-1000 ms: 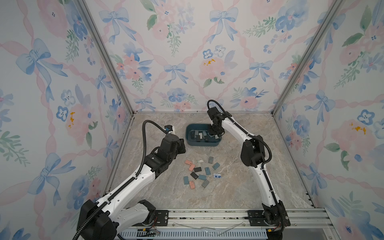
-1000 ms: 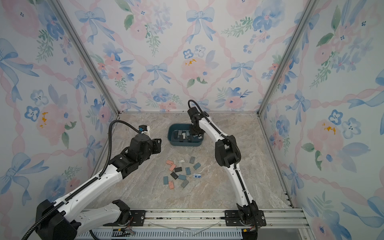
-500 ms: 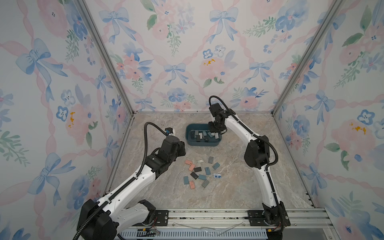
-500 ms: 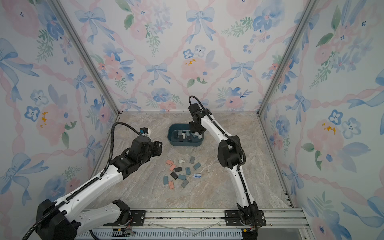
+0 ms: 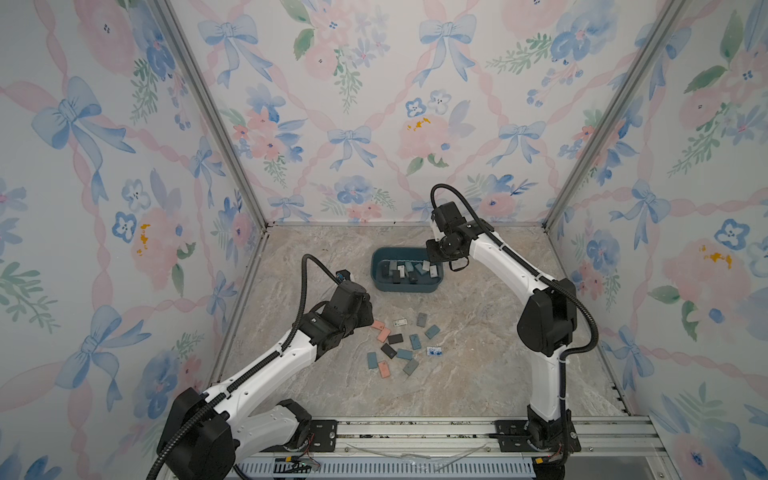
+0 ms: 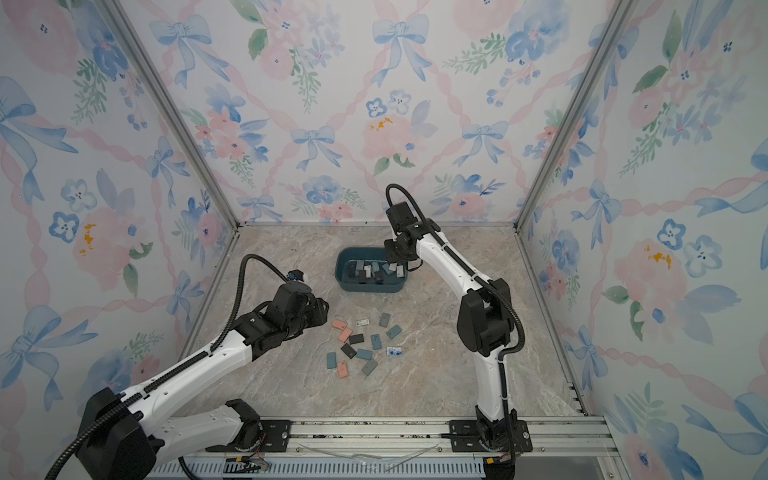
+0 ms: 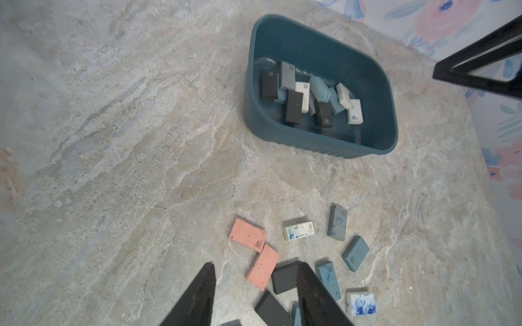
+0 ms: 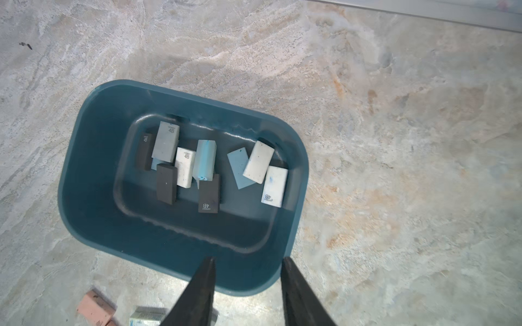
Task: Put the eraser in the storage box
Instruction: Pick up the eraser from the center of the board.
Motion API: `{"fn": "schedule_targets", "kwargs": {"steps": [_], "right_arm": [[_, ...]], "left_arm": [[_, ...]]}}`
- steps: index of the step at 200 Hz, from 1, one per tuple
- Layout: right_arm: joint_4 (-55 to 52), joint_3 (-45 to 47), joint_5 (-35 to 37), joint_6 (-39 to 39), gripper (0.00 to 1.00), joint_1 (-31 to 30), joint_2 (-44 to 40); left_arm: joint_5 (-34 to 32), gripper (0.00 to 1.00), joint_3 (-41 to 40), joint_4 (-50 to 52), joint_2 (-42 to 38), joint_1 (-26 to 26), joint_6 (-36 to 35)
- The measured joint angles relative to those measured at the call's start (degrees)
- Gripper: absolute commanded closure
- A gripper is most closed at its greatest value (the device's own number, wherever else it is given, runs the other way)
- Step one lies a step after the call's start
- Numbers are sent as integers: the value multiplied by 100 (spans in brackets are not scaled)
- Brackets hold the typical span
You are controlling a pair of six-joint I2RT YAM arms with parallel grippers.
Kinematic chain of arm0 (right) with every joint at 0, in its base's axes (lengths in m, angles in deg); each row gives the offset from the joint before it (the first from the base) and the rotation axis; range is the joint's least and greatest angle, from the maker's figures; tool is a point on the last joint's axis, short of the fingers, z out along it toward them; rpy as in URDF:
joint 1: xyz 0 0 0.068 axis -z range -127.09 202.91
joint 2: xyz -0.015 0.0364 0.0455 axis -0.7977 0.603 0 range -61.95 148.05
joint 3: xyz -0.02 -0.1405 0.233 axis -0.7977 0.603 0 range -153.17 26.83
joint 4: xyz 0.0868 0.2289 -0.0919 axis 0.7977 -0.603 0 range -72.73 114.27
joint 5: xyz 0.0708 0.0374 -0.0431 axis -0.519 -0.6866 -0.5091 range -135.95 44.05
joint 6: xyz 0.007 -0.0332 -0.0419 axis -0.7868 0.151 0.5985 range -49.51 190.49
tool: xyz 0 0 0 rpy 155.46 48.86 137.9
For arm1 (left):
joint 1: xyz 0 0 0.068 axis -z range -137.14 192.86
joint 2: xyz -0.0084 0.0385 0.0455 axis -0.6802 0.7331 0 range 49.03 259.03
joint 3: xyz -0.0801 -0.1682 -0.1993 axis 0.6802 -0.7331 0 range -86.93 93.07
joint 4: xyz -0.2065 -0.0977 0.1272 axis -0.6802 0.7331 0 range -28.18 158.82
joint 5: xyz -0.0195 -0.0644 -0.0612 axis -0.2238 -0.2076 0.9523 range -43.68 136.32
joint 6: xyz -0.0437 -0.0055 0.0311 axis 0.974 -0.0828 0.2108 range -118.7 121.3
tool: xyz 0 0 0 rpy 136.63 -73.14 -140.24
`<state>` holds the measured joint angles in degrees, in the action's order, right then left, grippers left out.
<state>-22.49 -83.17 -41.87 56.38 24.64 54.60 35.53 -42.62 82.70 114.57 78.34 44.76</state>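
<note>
In a top view the storage box (image 5: 405, 288), a dark teal tub with rounded corners, sits open side up near the back wall. Its long axis runs side to side. Loose erasers (image 5: 404, 354) lie scattered on the table in front of it.

The left wrist view shows the left gripper (image 7: 255, 269) parted and empty, seemingly hovering over a pink eraser (image 7: 262, 272).

The right wrist view shows the right gripper (image 8: 247, 261) partly open and holding nothing, at the box's rim. This view also shows "4B" printed on the erasers inside.
</note>
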Motion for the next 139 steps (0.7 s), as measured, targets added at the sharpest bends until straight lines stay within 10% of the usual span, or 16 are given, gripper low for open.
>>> {"fn": "schedule_targets", "kwargs": {"steps": [139], "right_arm": [[898,2197,0,-85,57,0,-1718]], "left_arm": [[203,44,-503,476,741,1222,1016]]}}
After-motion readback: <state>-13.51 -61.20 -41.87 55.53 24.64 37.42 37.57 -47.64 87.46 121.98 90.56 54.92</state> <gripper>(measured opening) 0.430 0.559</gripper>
